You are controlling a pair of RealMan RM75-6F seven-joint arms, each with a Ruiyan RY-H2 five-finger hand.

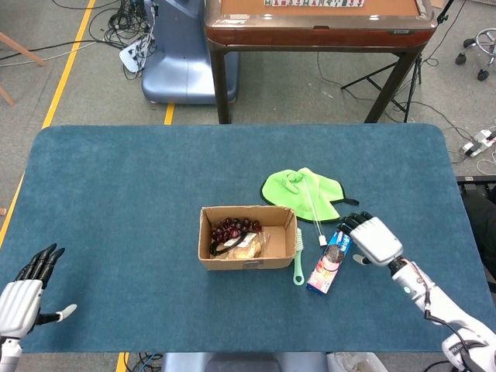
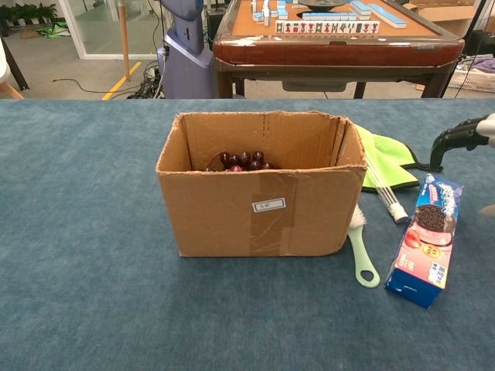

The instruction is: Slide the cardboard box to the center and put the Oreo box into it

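The open cardboard box (image 1: 246, 238) (image 2: 261, 195) stands near the middle of the blue table, holding dark grapes (image 1: 230, 228) (image 2: 241, 161) and a bread-like item. The blue Oreo box (image 1: 332, 256) (image 2: 428, 239) lies flat just right of it. My right hand (image 1: 370, 239) (image 2: 465, 137) hovers over the Oreo box's right end with fingers apart, holding nothing. My left hand (image 1: 23, 294) is open at the table's front left corner, far from everything.
A mint-green brush (image 1: 298, 256) (image 2: 362, 254) lies between the two boxes. A lime-green cloth (image 1: 301, 191) (image 2: 388, 161) with a thin white brush (image 1: 314, 209) on it lies behind the Oreo box. A mahjong table (image 1: 318, 23) stands beyond the far edge.
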